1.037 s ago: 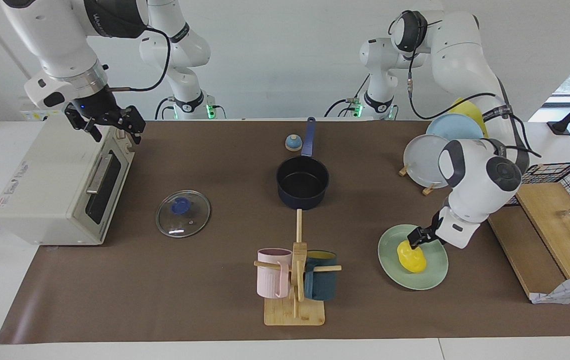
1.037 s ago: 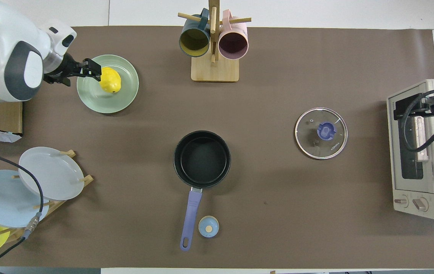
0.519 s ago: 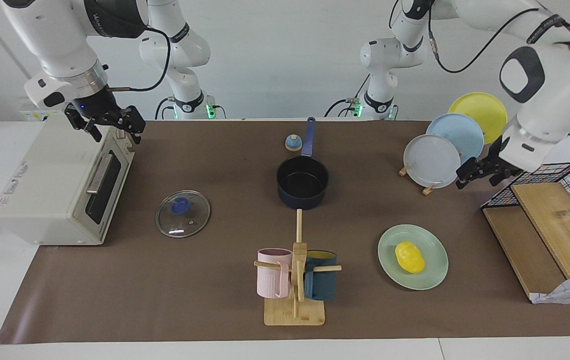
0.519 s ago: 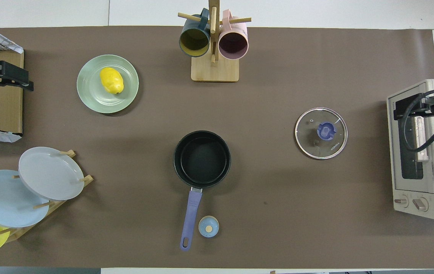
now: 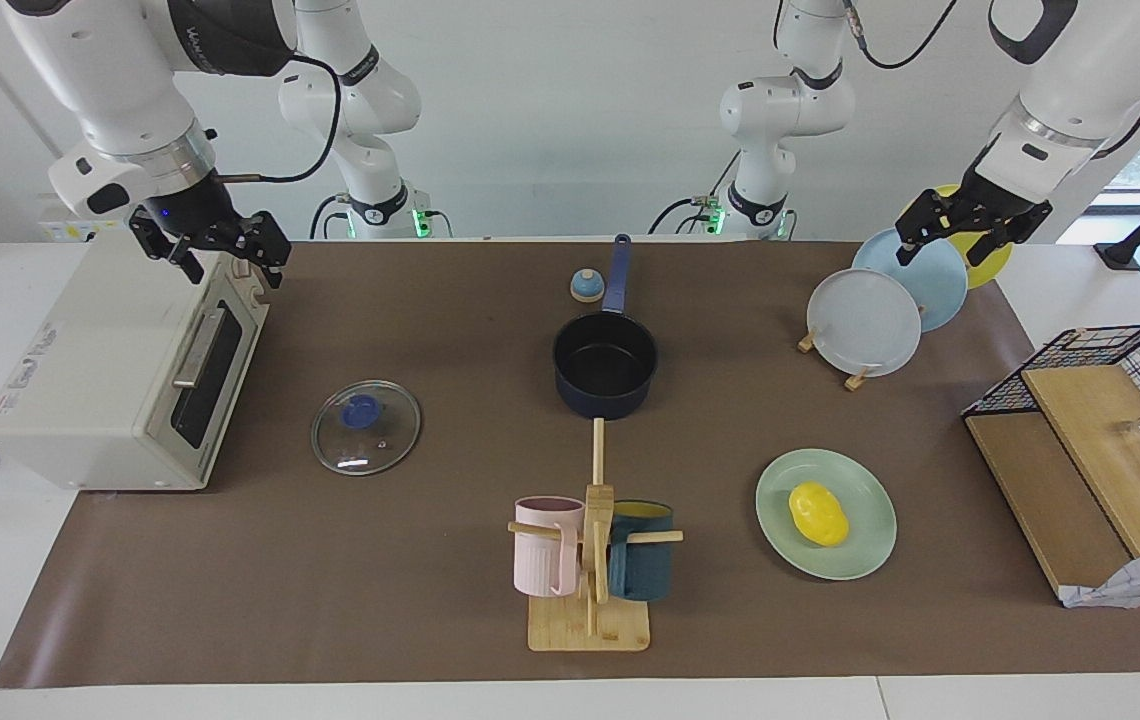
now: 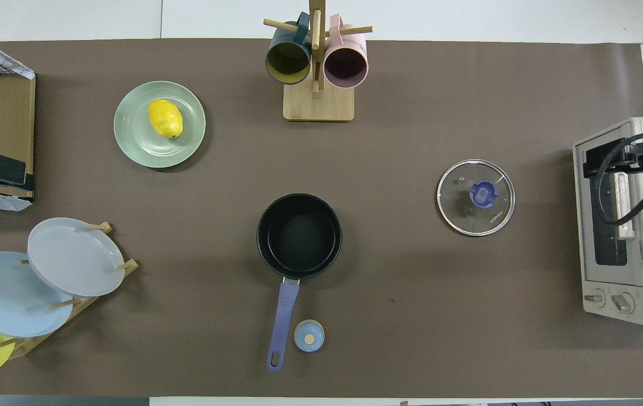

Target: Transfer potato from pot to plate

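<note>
The yellow potato [image 5: 819,514] lies on the mint-green plate [image 5: 868,545], toward the left arm's end of the table; it also shows in the overhead view [image 6: 165,118] on the plate [image 6: 136,148]. The navy pot [image 5: 605,365] stands empty mid-table with its handle toward the robots, also seen in the overhead view [image 6: 299,235]. My left gripper [image 5: 954,234] is open and empty, raised near the plate rack, apart from the plate. My right gripper [image 5: 218,254] is open and waits over the toaster oven.
A plate rack [image 5: 862,322] holds grey-white, light blue and yellow plates. A mug tree [image 5: 592,545] stands beside the mint plate. A glass lid [image 5: 366,427], a toaster oven [image 5: 120,370], a small blue knob [image 5: 586,286] and a wire basket [image 5: 1125,365] are also on the table.
My left gripper let go of the potato, rose off the plate and swung back toward the plate rack. The potato stays on the plate. The right arm has not moved.
</note>
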Robot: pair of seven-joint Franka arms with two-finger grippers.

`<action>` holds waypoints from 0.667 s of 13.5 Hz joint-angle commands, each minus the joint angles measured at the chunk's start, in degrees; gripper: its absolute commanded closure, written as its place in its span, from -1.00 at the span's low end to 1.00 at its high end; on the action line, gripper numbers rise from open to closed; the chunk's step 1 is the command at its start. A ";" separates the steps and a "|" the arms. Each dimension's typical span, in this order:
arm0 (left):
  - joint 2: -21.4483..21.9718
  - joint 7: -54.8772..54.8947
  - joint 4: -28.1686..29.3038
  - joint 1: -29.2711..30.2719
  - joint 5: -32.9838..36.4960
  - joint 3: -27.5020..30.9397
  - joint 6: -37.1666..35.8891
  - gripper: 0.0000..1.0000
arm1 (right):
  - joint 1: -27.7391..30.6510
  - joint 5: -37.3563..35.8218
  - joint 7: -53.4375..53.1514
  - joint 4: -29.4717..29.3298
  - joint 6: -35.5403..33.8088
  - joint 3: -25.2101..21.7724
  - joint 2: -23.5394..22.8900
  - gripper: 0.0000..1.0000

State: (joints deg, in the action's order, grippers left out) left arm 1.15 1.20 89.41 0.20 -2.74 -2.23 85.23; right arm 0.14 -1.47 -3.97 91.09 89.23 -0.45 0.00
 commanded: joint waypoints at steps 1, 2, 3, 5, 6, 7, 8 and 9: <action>0.26 -1.02 -0.71 -2.82 0.89 0.55 0.56 -1.00 | 0.82 0.59 -0.08 0.50 -0.20 0.62 0.62 -1.00; -0.35 -1.11 -1.94 -3.01 1.41 0.56 -0.67 -1.00 | 0.82 0.59 -0.08 0.50 -0.20 0.62 0.62 -1.00; -0.71 -1.02 -3.35 -3.01 2.72 0.47 -2.42 -1.00 | 0.82 0.59 -0.08 0.50 -0.20 0.62 0.71 -1.00; -1.15 -1.02 -5.81 -2.93 3.35 0.38 -3.23 -1.00 | 0.82 0.59 -0.08 0.50 -0.20 0.62 0.71 -1.00; -1.24 -1.11 -5.82 -2.58 3.35 0.21 -2.44 -1.00 | 0.82 0.59 -0.08 0.50 -0.20 0.62 0.71 -1.00; -1.85 -1.20 -5.74 -2.31 3.52 0.12 -0.96 -1.00 | 0.82 0.59 -0.08 0.50 -0.11 0.62 0.71 -1.00; -1.42 -1.20 -5.21 -2.74 3.35 0.20 1.06 -1.00 | 0.82 0.59 -0.08 0.50 -0.20 0.62 0.62 -1.00; -0.80 -1.29 -3.38 -2.58 3.35 0.12 2.04 -1.00 | 0.82 0.59 -0.08 0.50 -0.11 0.62 0.71 -1.00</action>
State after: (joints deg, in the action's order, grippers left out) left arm 0.66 0.77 85.31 -1.98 -0.66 -2.17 85.39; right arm 0.14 -1.47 -3.97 91.09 89.23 -0.45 0.00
